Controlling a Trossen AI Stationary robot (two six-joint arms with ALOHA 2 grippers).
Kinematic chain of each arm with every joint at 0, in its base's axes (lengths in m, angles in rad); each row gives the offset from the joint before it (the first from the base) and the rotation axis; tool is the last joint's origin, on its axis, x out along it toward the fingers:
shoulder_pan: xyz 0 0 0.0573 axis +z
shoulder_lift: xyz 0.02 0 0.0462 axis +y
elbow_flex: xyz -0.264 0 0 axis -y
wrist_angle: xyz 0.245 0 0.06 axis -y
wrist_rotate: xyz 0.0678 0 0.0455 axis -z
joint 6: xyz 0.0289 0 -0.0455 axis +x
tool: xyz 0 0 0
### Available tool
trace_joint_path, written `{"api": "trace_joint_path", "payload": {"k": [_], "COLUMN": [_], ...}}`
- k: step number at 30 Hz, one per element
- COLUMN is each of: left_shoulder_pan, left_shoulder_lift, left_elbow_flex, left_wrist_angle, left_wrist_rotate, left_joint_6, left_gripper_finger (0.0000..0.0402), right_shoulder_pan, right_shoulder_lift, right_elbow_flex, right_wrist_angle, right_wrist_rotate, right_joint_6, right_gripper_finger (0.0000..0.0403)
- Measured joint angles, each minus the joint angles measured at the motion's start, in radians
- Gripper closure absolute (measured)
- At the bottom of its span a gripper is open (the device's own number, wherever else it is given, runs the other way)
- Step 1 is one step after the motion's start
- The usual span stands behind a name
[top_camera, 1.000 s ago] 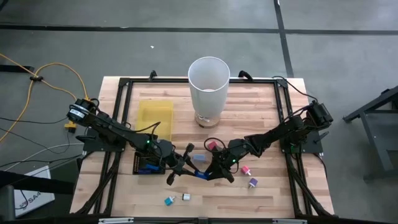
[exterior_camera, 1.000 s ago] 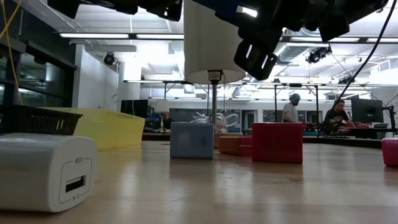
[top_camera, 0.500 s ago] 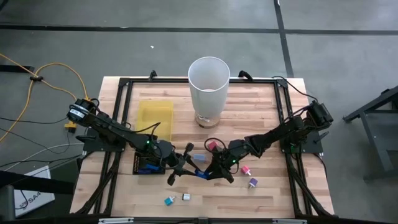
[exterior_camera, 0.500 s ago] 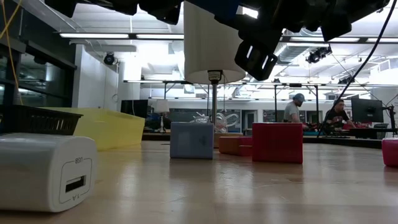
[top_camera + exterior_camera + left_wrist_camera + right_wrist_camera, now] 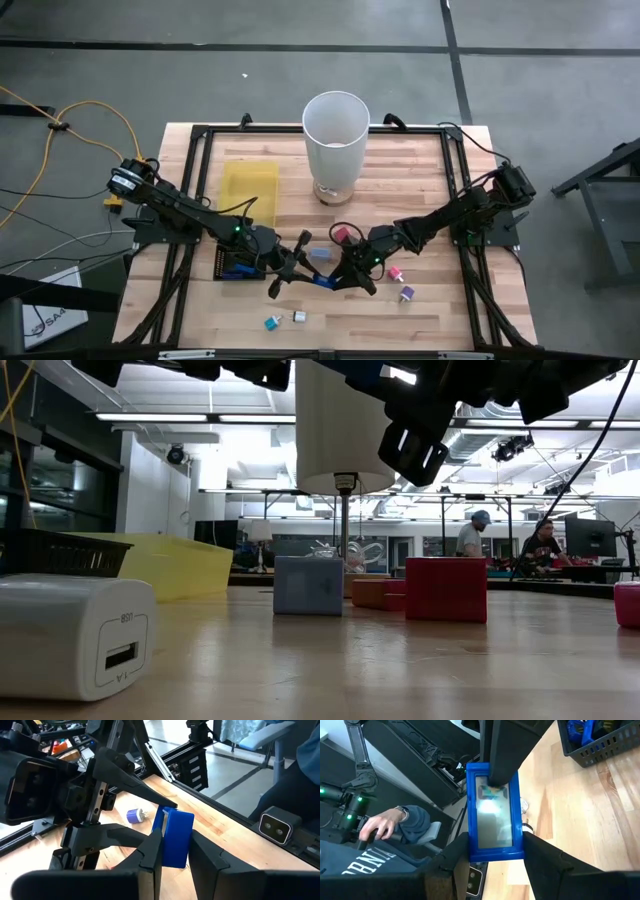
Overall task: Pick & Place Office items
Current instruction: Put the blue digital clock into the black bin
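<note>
Blue piece [image 5: 176, 839] still held, arms unmoved

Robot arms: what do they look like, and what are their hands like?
Both arms are dark, thin and jointed, each with a small green light near the wrist. Black cables run along them. The left hand and the right hand each have two flat, dark, blocky fingers.

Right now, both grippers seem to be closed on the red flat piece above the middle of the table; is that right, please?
Not quite: the piece is blue, not red. The left wrist view shows the left gripper closed on the blue flat piece, and the right wrist view shows the right gripper closed on it too.
</note>
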Motion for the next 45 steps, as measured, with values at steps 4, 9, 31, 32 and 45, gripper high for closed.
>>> {"api": "trace_joint_path", "payload": {"k": [4,9,31,32,45], "left_shoulder_pan": [0.0,0.0,0.003,0.003,0.002], "left_shoulder_lift": [0.0,0.0,0.0,0.0,0.0], "left_elbow_flex": [0.0,0.0,0.0,0.0,0.0], "left_wrist_angle": [0.0,-0.001,0.002,0.001,-0.001], "left_wrist_rotate": [0.0,0.0,-0.013,-0.012,-0.007], "left_joint_6": [-0.003,-0.009,-0.073,-0.072,-0.066], "left_gripper_finger": [0.0339,0.0338,0.0339,0.0339,0.0339], "right_shoulder_pan": [0.0,0.0,-0.002,-0.002,-0.002], "right_shoulder_lift": [0.0,0.0,0.0,0.0,0.0], "right_elbow_flex": [0.0,0.0,0.0,0.0,0.0], "right_wrist_angle": [0.0,0.0,0.001,0.0,-0.006], "right_wrist_rotate": [0.002,0.002,0.037,0.035,0.0], "right_joint_6": [0.0,0.003,-0.002,-0.002,0.003], "right_gripper_finger": [0.0256,0.0256,0.0167,0.0164,0.0162]}}
